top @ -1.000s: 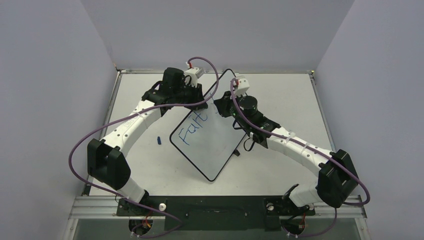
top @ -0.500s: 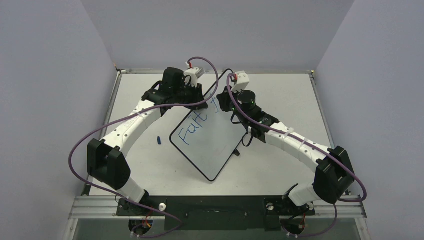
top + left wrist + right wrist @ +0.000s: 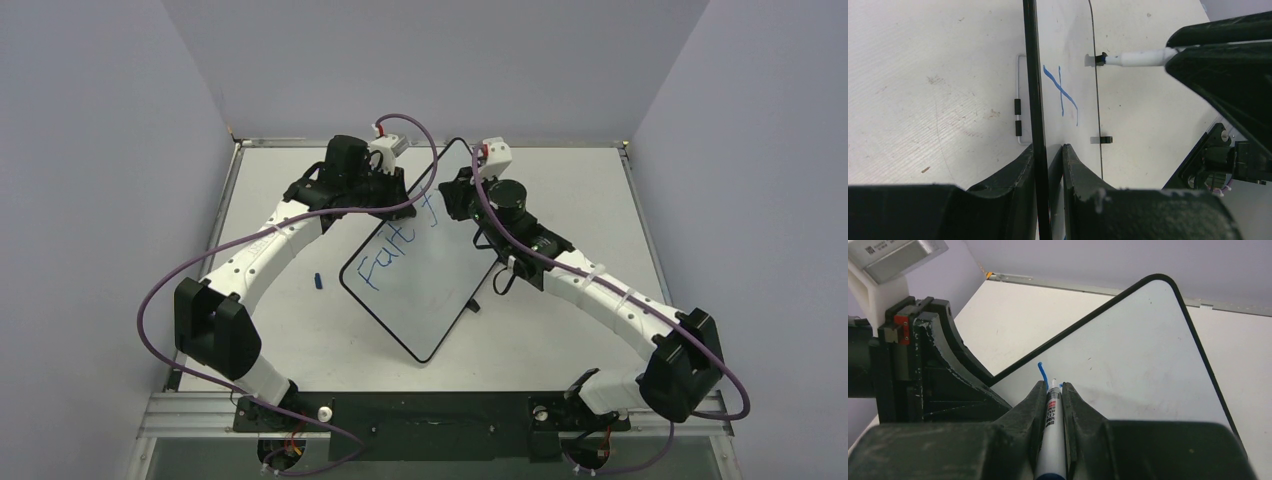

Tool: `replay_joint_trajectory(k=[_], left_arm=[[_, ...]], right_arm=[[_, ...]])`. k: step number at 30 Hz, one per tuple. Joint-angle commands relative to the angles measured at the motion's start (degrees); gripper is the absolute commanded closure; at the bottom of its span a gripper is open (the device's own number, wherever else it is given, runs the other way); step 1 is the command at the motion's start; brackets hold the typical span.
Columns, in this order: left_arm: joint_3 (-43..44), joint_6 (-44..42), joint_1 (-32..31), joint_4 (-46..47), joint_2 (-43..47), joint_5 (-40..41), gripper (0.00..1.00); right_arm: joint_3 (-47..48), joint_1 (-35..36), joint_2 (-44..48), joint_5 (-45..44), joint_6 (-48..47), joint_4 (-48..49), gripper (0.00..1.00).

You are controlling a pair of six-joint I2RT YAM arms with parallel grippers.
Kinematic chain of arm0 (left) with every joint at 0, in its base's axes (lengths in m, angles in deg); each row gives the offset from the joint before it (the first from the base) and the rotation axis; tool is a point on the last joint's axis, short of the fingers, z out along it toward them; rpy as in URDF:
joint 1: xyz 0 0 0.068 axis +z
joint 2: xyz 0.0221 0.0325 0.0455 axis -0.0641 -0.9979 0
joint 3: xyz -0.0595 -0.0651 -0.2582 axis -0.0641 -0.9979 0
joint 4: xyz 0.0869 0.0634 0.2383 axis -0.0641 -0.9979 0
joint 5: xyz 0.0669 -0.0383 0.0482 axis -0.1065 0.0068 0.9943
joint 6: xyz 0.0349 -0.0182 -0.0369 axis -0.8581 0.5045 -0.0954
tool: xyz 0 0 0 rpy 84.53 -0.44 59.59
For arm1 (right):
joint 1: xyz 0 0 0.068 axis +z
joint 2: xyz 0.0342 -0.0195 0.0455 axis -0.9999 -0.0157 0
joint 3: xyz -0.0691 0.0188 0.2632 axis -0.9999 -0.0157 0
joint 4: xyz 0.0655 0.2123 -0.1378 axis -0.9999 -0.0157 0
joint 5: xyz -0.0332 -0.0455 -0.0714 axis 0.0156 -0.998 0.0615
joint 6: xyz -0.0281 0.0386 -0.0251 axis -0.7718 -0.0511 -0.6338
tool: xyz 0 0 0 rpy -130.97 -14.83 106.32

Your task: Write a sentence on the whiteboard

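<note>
The whiteboard point(image 3: 425, 295) lies as a slanted diamond at mid-table, white with a thin black frame. Blue words of the sentence point(image 3: 388, 255) read "Fait", with a fresh "f" stroke point(image 3: 432, 211) after them. My left gripper point(image 3: 402, 197) is shut on the board's far-left frame edge point(image 3: 1031, 100), one finger on each side. My right gripper point(image 3: 452, 200) is shut on a white marker point(image 3: 1052, 425), its tip lifted off the board point(image 3: 1138, 355) by a blue stroke point(image 3: 1042, 371). The marker point(image 3: 1140, 58) and the stroke point(image 3: 1062, 91) also show in the left wrist view.
A small blue marker cap point(image 3: 318, 280) lies on the table left of the board. Two small black tabs point(image 3: 1104, 140) sit on the board's right edge. Grey walls close in the table on three sides. The left gripper's body point(image 3: 943, 375) stands close beside the marker.
My right gripper with the marker has moved up and to the right along the board, uncovering a new blue "f" after "Fait". The left arm and the board have not moved.
</note>
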Motion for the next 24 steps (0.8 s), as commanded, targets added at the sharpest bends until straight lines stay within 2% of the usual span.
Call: replay_joint_trajectory(k=[1, 24], left_arm=[[0.67, -3.75, 0.26, 5.87, 3.66, 3.15, 1.00], [-0.01, -5.77, -0.18, 5.28, 4.32, 8.16, 1.00]], right_arm=[[-0.26, -1.37, 2.86, -0.23, -0.01, 0.89, 1.00], [-3.96, -6.88, 4.32, 3.78, -1.10, 1.69, 1.00]])
